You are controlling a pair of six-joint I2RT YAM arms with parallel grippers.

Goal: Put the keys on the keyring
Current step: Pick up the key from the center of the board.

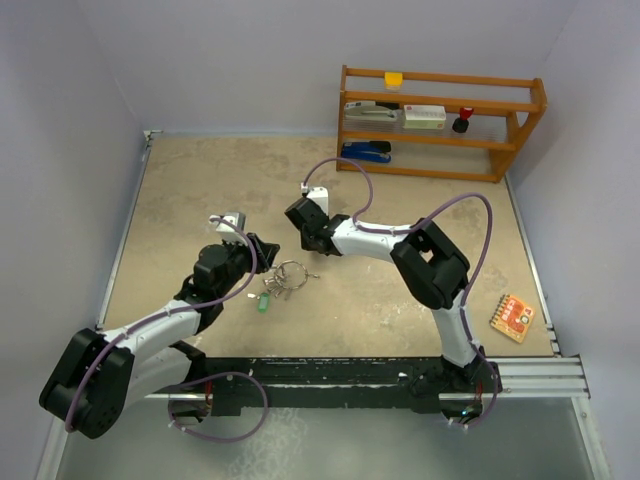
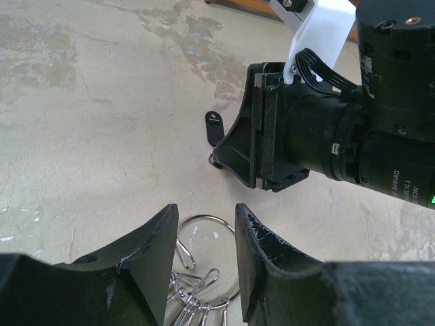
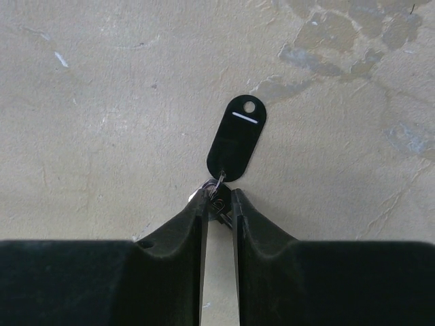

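Left of the keyring (image 1: pixel 289 271), a broad stretch of mottled beige table (image 1: pixel 180 200) reaches a pale metal edge strip and the wall. The left arm lies across the near part of it. The left gripper (image 2: pixel 206 213) comes at the ring from that side, its matte black, scuffed fingers standing apart. In the left wrist view the thin round wire spans the gap between them, but the pads are well above it.

Touching the ring's near-left side is a bunch of small silver keys (image 2: pixel 194 295) and wire clips. The green-headed key (image 1: pixel 263 301) lies at the bunch's nearest end.

Just beyond the ring and apart from it, the right gripper (image 3: pixel 219 197) points down at the table. Its fingertips are drawn almost together, not yet closed on the small silver clasp of a black tag (image 3: pixel 236 139). The tag is flat, oval and glossy, with a round hole and a white slit, and it lies on the table pointing away from the fingers.

Right of the ring, the right arm's bulky elbow and looping purple cable take up the middle ground. Well to the right, near the table's edge, lies a flat orange card (image 1: pixel 512 317). Far beyond and to the right, a wooden rack (image 1: pixel 450 80) stands against the back wall, holding a blue stapler (image 1: pixel 366 151).
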